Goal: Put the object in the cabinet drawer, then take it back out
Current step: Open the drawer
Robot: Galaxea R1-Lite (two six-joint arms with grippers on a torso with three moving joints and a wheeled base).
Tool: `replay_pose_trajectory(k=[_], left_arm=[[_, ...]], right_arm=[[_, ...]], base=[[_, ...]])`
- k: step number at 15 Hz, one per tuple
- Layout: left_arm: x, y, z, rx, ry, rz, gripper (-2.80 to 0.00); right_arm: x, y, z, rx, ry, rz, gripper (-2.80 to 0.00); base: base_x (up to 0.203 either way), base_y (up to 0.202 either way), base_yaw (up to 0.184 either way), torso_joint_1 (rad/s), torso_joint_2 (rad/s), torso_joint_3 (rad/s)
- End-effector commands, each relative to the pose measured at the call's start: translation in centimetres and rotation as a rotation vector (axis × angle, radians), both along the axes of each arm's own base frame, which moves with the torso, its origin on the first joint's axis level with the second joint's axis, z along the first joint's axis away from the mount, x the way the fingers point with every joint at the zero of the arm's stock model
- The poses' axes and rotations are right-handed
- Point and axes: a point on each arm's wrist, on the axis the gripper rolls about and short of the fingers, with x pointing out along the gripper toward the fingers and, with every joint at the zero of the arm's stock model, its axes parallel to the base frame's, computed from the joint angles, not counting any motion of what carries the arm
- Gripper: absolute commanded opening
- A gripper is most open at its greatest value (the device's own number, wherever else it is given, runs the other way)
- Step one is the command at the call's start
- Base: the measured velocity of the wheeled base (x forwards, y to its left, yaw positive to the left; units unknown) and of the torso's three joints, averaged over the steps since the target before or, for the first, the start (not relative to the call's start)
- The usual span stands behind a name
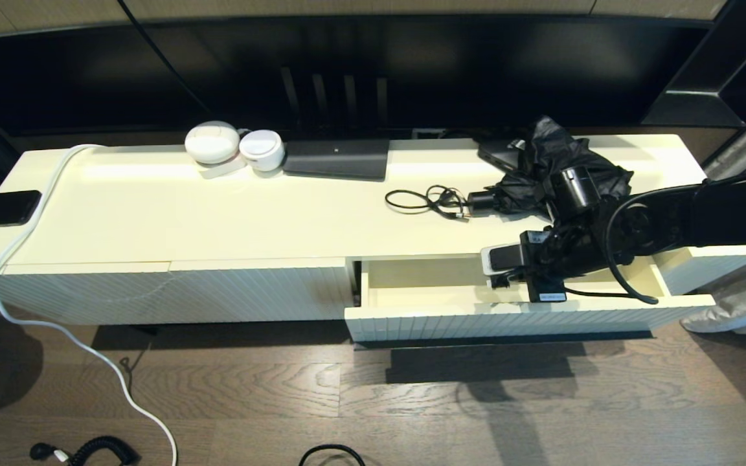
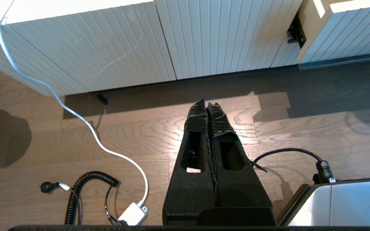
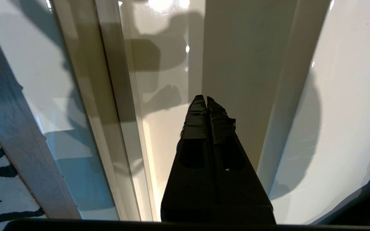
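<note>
On the long white cabinet [image 1: 217,213], we see the cabinet drawer [image 1: 509,317] pulled open at its right end. Our right gripper [image 3: 207,98] hangs over the drawer's inside, jaws closed, empty. Our left gripper [image 2: 207,103] hovers above the floor, closed.

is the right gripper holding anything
No, in the right wrist view the right gripper has its fingers pressed together with nothing between them, above the open drawer.

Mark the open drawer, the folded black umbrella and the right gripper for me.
cabinet drawer [image 1: 515,315]: head view, on its ribbed front panel.
black umbrella [image 1: 544,158]: head view, on the bunched canopy fabric, on the cabinet top.
right gripper [image 3: 207,100]: right wrist view, at the fingertips, which are shut together over the drawer's inside.
</note>
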Motion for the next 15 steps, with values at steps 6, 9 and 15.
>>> replay_pose_trajectory(k=[6, 9, 15], left_arm=[[0.0, 0.0, 0.0, 0.0, 0.0, 0.0, -2.8], [0.0, 0.0, 0.0, 0.0, 0.0, 0.0, -2.8], [0.0, 0.0, 0.0, 0.0, -0.001, 0.0, -2.8]], right_arm=[[-0.7, -0.2, -0.1, -0.023, 0.058, 0.006, -2.8], [-1.2, -0.2, -0.1, -0.033, 0.091, 0.009, -2.8], [-2.5, -0.4, -0.7, -0.052, 0.156, 0.014, -2.8]], base=[[0.0, 0.0, 0.0, 0.0, 0.0, 0.0], [0.0, 0.0, 0.0, 0.0, 0.0, 0.0], [0.0, 0.0, 0.0, 0.0, 0.0, 0.0]])
